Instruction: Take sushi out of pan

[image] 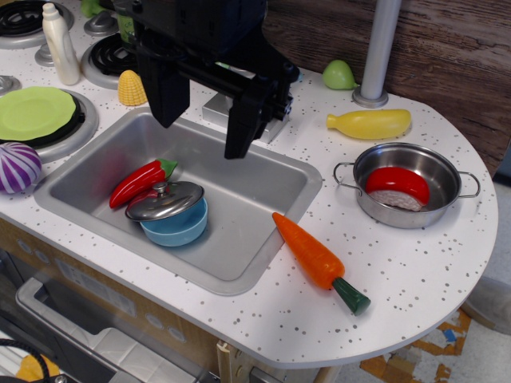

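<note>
The gripper [198, 132] is hanging open over the far side of the sink [263, 239], with its two black fingers spread apart and nothing between them. It is sitting well to the left of the pan, so I think the job is not started yet.

Nearest to us, the carrot [318, 259] is lying on the counter [415, 279], just beside the sink's right edge. In the sink, a blue bowl [180, 226] is wearing a shiny lid [164, 200], and a red pepper [140, 182] is leaning just beside it on the left.

A bit farther, on the right, the pan [447, 199] is standing on the counter. The sushi [397, 188] is lying inside it, red on top and white below. It is tipping a little against the pan's wall, probably because the pan is round and small.

Farther still, a yellow banana [369, 123] and a green pear [338, 76] are lying by a grey pole [377, 52]. On the far left are a corn cob [132, 88], a white bottle [61, 44], a green plate [33, 112] and a purple onion [16, 166].

The black arm is hiding what is behind it. The onion is getting cut off by the left edge.
</note>
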{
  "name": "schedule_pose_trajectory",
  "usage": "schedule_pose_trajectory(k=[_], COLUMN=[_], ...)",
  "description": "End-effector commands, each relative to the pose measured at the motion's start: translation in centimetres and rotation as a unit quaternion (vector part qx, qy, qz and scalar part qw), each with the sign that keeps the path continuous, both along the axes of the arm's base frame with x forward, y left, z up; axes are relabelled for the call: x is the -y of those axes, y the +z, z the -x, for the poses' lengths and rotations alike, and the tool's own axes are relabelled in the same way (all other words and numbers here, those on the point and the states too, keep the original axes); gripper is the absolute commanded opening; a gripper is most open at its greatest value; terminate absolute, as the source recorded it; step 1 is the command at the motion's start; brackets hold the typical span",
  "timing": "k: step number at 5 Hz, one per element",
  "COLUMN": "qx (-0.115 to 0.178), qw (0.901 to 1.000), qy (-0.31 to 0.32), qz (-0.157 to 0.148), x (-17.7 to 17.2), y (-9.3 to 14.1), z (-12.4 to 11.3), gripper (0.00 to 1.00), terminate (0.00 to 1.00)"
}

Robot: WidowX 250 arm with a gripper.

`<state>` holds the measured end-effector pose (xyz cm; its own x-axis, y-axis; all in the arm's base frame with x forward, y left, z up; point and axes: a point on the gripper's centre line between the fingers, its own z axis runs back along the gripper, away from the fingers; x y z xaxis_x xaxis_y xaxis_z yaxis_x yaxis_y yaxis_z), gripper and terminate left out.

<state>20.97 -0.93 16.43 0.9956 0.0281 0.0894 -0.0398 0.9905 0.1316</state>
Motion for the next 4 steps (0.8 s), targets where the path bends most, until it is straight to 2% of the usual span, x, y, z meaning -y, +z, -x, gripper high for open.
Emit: schedule_pose_trajectory(k=[1,2,3,4], qx=[0.000,-0.037,-0.022,-0.014], qw=[1.0000,0.9914,0.9732,0.9383], qy=[0.000,0.120,0.226,0.346], qz=[0.000,-0.035,-0.036,-0.011], x=[0.0,1.2,3.6,6.0], y=[0.0,0.4,0.2,-0.7], z=[0.0,-2.8,-5.6,-8.5], gripper=[1.00,1.00,1.00,1.00], terminate=[0.00,0.00,0.00,0.00])
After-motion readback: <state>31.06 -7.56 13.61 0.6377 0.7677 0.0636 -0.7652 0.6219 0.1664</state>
